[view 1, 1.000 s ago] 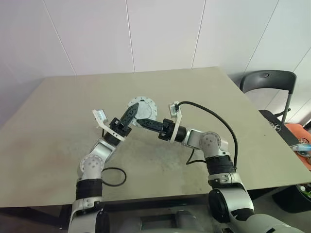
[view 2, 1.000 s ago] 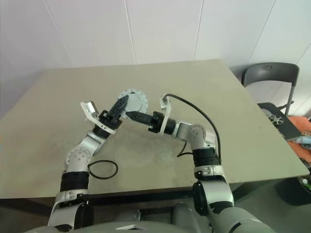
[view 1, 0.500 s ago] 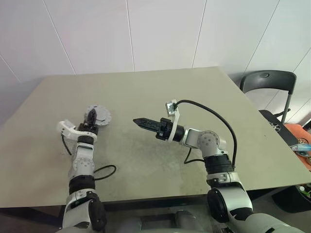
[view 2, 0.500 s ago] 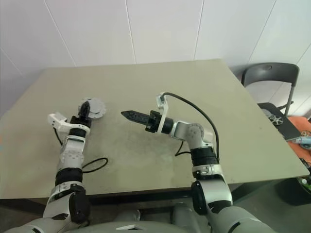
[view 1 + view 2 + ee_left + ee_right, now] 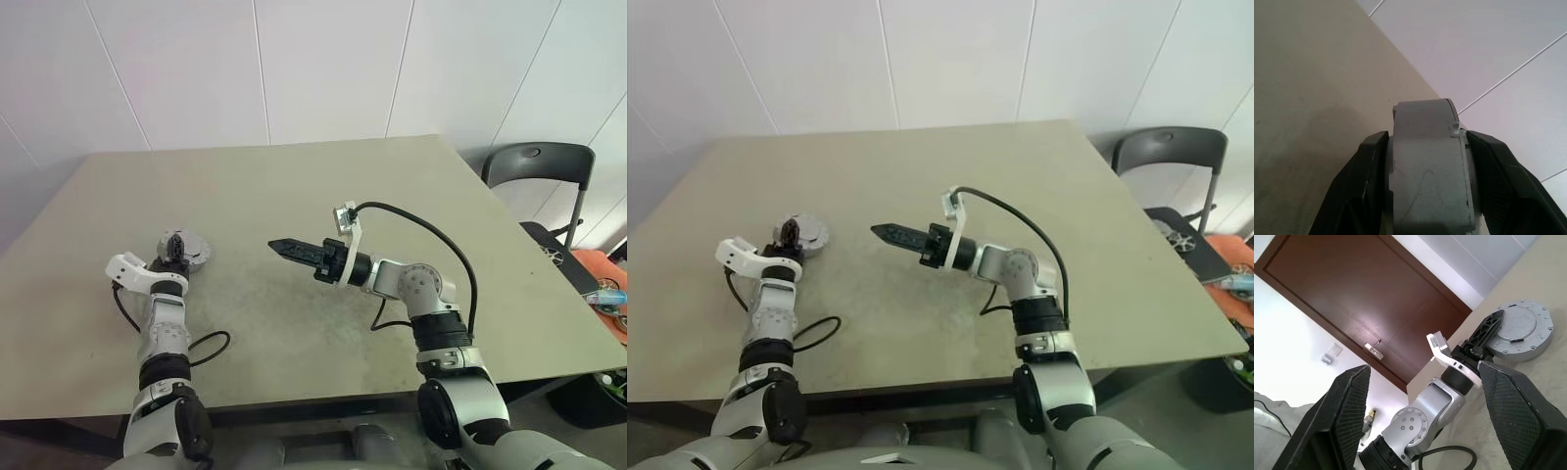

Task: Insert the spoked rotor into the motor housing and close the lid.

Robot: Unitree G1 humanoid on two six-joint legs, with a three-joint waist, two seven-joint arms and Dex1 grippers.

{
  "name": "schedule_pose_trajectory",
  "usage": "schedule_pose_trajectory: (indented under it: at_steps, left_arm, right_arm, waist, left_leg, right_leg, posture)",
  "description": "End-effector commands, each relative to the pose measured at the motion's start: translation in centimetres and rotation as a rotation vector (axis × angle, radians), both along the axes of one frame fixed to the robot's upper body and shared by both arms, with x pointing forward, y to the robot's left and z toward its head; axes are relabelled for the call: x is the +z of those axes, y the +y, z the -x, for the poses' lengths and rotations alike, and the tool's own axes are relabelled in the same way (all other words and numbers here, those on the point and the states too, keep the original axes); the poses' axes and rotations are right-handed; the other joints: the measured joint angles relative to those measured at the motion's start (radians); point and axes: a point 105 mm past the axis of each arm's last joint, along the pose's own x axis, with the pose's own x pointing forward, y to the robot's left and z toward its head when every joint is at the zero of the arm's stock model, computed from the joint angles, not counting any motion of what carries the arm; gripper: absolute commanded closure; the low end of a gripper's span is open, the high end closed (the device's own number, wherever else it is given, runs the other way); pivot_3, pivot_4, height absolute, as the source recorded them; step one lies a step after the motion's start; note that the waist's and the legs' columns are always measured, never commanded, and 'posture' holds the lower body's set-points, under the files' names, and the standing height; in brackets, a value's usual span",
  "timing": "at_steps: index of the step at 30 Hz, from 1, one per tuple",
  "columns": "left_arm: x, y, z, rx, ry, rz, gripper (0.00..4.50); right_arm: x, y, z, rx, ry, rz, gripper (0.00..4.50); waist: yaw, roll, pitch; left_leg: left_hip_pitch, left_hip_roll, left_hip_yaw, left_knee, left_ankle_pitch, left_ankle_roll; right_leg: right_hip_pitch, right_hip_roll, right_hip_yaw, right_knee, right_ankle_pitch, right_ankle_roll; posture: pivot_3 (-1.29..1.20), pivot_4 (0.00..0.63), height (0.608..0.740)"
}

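Motor housing (image 5: 183, 249) w/ lid on, clamped edge-on between left fingers (image 5: 1369, 166), resting on worktop (image 5: 294, 196) at far left. Right fingers (image 5: 1347, 401) spread wide, empty, well apart to housing's right; left arm nearer

Colours and finishes, as seen from head and wrist cameras.
Table (image 5: 294, 196): plain dull olive-beige, faintly mottled with darker patches. Housing (image 5: 1522, 331): pale silvery grey, its flat face a lighter disc with small dark spots round the rim; from the left wrist its side wall is matt grey. Left gripper (image 5: 174, 247) and right gripper (image 5: 282, 246): black fingers, the right pair with a fine dotted texture on their pads (image 5: 1347, 421); arms silver-grey with black joints and white brackets. Cables (image 5: 421, 230): black. Wall (image 5: 294, 69): white panels with thin grey seams. Door (image 5: 1352, 298): dark reddish-brown. Chair (image 5: 539, 166): dark grey.
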Motion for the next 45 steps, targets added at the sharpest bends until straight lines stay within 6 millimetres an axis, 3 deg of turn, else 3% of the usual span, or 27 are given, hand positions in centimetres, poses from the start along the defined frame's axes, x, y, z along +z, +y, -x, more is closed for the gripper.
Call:
schedule_pose_trajectory:
  at_steps: [1,11,15,18,26,32,35,37,40,45]
  left_arm:
    - [2.7,1.1,-0.6,0.038,-0.065,-0.057,2.27]
    - [1.3,1.9,-0.2,0.084,-0.002,-0.043,2.27]
    - [1.5,1.8,-0.2,0.080,-0.016,-0.031,1.13]
    - [1.0,2.4,-0.1,0.116,0.025,-0.046,0.04]
    - [0.1,5.0,1.0,0.266,0.108,-0.079,0.04]
    - [0.4,7.7,2.8,0.434,0.151,-0.181,0.04]
    - [2.4,9.2,3.6,0.521,0.133,-0.321,0.04]
    - [4.0,8.7,2.9,0.475,0.075,-0.384,0.04]
    - [6.8,5.8,1.7,0.302,-0.103,-0.466,0.04]
    - [8.7,3.3,1.6,0.119,-0.224,-0.565,0.04]
  right_arm:
    - [1.4,0.3,0.1,0.016,-0.052,-0.023,0.84]
    - [1.1,0.4,0.2,0.019,-0.050,-0.014,0.84]
    - [0.7,0.5,0.2,0.012,-0.053,0.003,0.79]
    - [0.7,0.5,0.1,0.009,-0.057,0.007,0.79]
    - [-0.1,0.7,0.1,0.004,-0.067,0.049,0.79]
    - [-0.2,0.8,0.2,0.001,-0.073,0.053,0.79]
    - [-0.1,0.8,0.2,-0.002,-0.084,0.059,0.79]
    - [-0.1,0.7,0.1,-0.014,-0.101,0.075,0.79]
    - [0.5,0.8,-0.8,-0.106,-0.211,0.129,0.79]
    - [0.3,0.0,-4.0,-0.335,-0.440,0.358,0.79]
  waist:
    - [-0.001,0.000,0.000]
    - [-0.006,0.000,0.000]
    - [-0.004,0.000,0.000]
    - [-0.001,0.000,0.000]
    - [-0.002,0.000,0.000]
    - [0.000,-0.001,0.000]
    - [0.001,-0.001,-0.001]
    - [0.001,-0.001,-0.001]
    - [0.004,-0.001,-0.001]
    - [-0.004,-0.001,-0.001]
  left_leg:
    - [0.000,0.000,0.000,0.000,0.000,0.000]
    - [0.003,0.001,0.000,0.000,0.000,0.000]
    - [0.005,0.001,0.000,0.000,0.000,0.000]
    - [0.004,0.001,0.000,0.000,0.000,0.000]
    - [0.004,0.001,0.000,0.000,0.000,0.000]
    - [0.004,0.001,0.000,0.000,0.000,-0.001]
    - [0.004,0.001,0.000,0.000,0.000,-0.001]
    - [0.004,0.001,0.000,0.000,0.000,-0.001]
    - [0.003,0.001,0.000,0.000,0.000,-0.001]
    - [0.004,0.000,0.001,0.000,0.000,-0.001]
  right_leg:
    - [0.000,0.000,0.000,0.000,0.000,0.000]
    - [0.002,0.001,0.000,0.001,0.001,-0.001]
    - [0.003,0.002,0.000,0.001,0.001,-0.001]
    - [0.003,0.001,0.000,0.001,0.002,-0.001]
    - [0.003,0.001,0.000,0.001,0.002,0.000]
    - [0.003,0.001,0.000,0.001,0.002,0.000]
    - [0.003,0.001,0.000,0.000,0.002,0.000]
    - [0.003,0.001,0.000,0.000,0.002,0.000]
    - [0.003,0.000,-0.001,0.000,0.002,0.000]
    - [0.004,0.000,0.000,0.000,0.002,0.000]
  posture:
    - [0.00,0.000,0.740]
    - [0.00,0.000,0.740]
    - [0.00,0.000,0.740]
    - [0.00,0.000,0.740]
    - [0.00,0.000,0.740]
    - [0.00,0.000,0.740]
    - [0.00,0.000,0.740]
    - [0.00,0.000,0.740]
    - [0.00,0.000,0.740]
    - [0.00,0.000,0.740]
